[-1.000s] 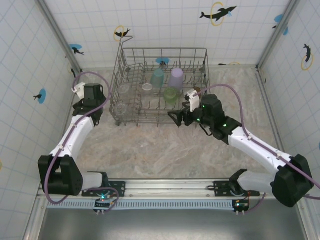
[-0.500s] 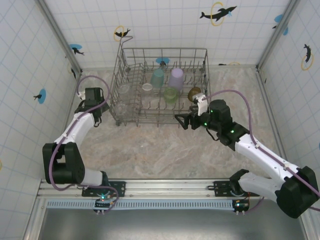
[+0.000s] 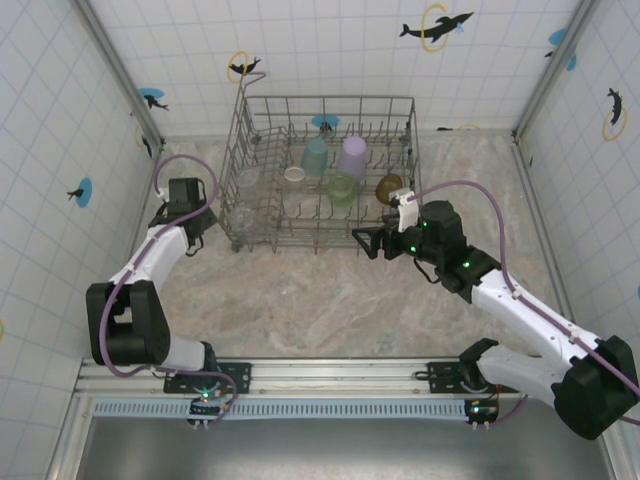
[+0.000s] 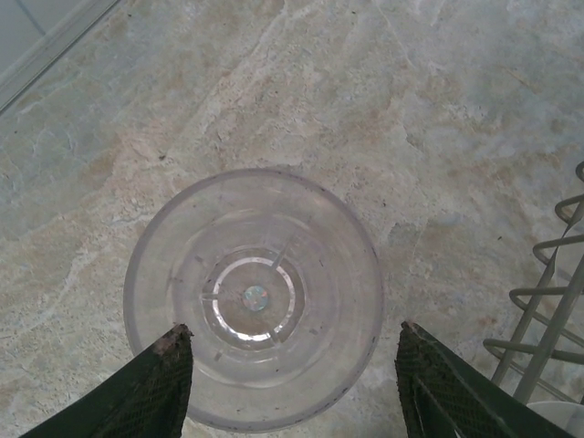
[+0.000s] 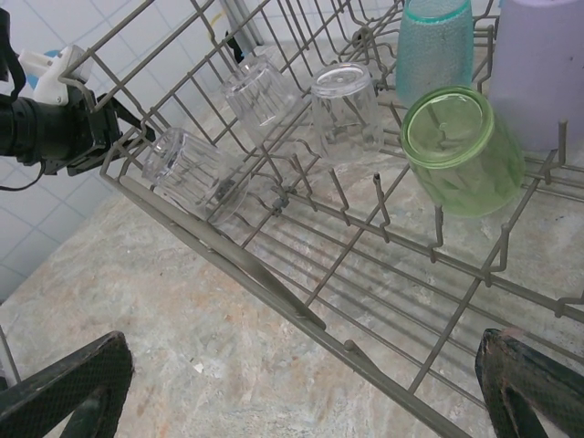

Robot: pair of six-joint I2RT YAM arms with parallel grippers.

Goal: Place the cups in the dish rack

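Our clear cup (image 4: 254, 297) stands on the marbled table (image 4: 383, 82), centre-low in the left wrist frame, outside the dish rack (image 4: 547, 301) whose wires edge in at right. The left gripper (image 4: 292, 330) straddles it, fingers parted and not yet clamped, which we read as lining up to pinch its sides. The right gripper (image 5: 301, 365) hangs spread and empty at lower frame, facing the rack.

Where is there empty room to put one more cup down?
Widest bare table: in front of the dish rack, between the arms; more right of the rack. Inside, the near right tines are free. Crowded: the rack's back, with teal cup, lavender cup and green cup, and beside its left side, where the left hand straddles a clear cup.
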